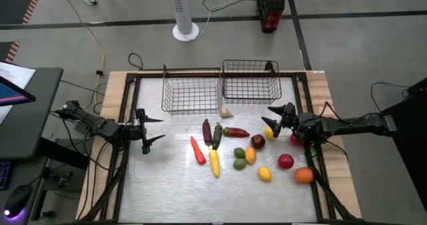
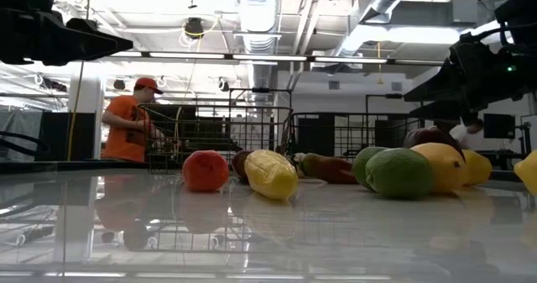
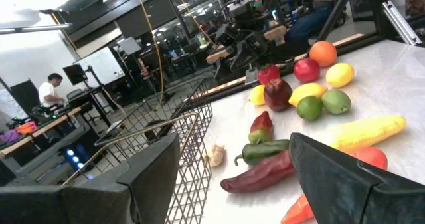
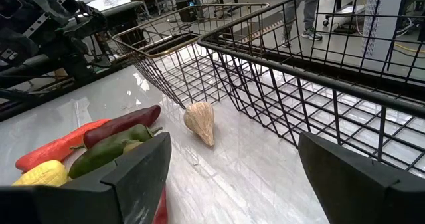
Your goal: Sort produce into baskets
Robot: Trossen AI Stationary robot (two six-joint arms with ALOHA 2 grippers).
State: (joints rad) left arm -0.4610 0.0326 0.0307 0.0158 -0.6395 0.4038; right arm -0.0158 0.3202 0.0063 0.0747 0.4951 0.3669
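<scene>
While both baskets sit empty at the far edge of the table (image 1: 167, 198), every piece of produce lies loose on the shiny top, clustered in the middle and toward my right arm's side. I read these toys as light, hard and smooth, likely to skid or roll on this slick surface, so I would pinch the round ones across their widest part and the long ones across the middle.

My right gripper (image 1: 276, 116) hangs with its jaws spread wide and nothing between them, just beside a small yellow piece (image 1: 269, 132) and near the maroon fruit (image 1: 258, 141). The darker basket (image 1: 251, 82) stands close beyond it, with a pale garlic-like bulb (image 4: 200, 122) lying on the table just outside the baskets' near walls.

My left gripper (image 1: 153, 130) waits near the left edge, fingers parted with nothing in them, well apart from the red pepper (image 1: 197, 150) and the yellow corn (image 1: 214, 163).

The lighter basket (image 1: 191, 91) touches or nearly touches the darker one. Open table lies between produce and baskets; I judge the wire rims the main thing to clear.
</scene>
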